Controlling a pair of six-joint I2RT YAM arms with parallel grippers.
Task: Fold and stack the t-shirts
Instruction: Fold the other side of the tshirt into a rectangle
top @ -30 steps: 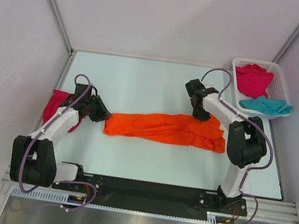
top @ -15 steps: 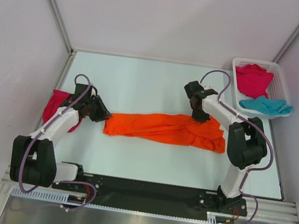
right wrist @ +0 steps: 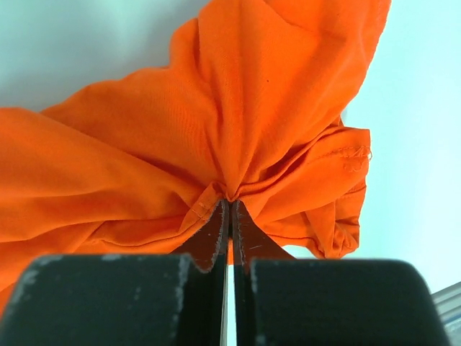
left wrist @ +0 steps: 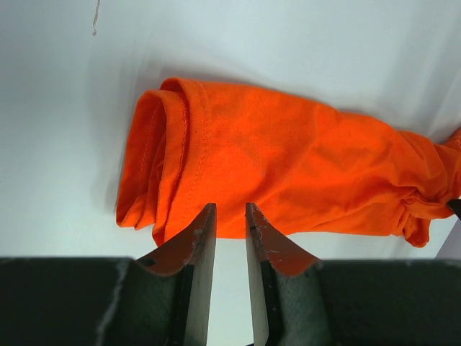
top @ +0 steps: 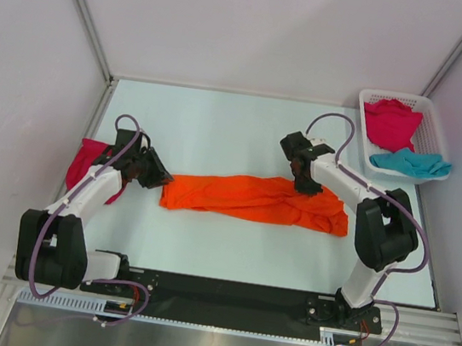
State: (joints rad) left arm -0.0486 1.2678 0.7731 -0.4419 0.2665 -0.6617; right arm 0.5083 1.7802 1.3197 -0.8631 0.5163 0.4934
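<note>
The orange t-shirt [top: 245, 197] lies bunched in a long strip across the middle of the table. My right gripper [top: 304, 183] is at its right part, shut on a gathered fold of orange cloth [right wrist: 180, 144] that puckers at the fingertips [right wrist: 230, 203]. Just off the strip's left end, my left gripper [top: 160, 178] stands open. Its tips [left wrist: 229, 209] reach the near edge of the rolled orange hem [left wrist: 288, 166], and orange cloth shows between the fingertips. A magenta t-shirt [top: 84, 165] lies partly under the left arm.
A white lattice basket [top: 401, 96] stands at the back right, holding another magenta t-shirt [top: 390, 122] and a teal one [top: 411, 162]. Walls close in the table on the left, back and right.
The right gripper has shut on the orange shirt and shifted slightly toward the near edge of the table, gathering the cloth there. The left arm has not moved.
</note>
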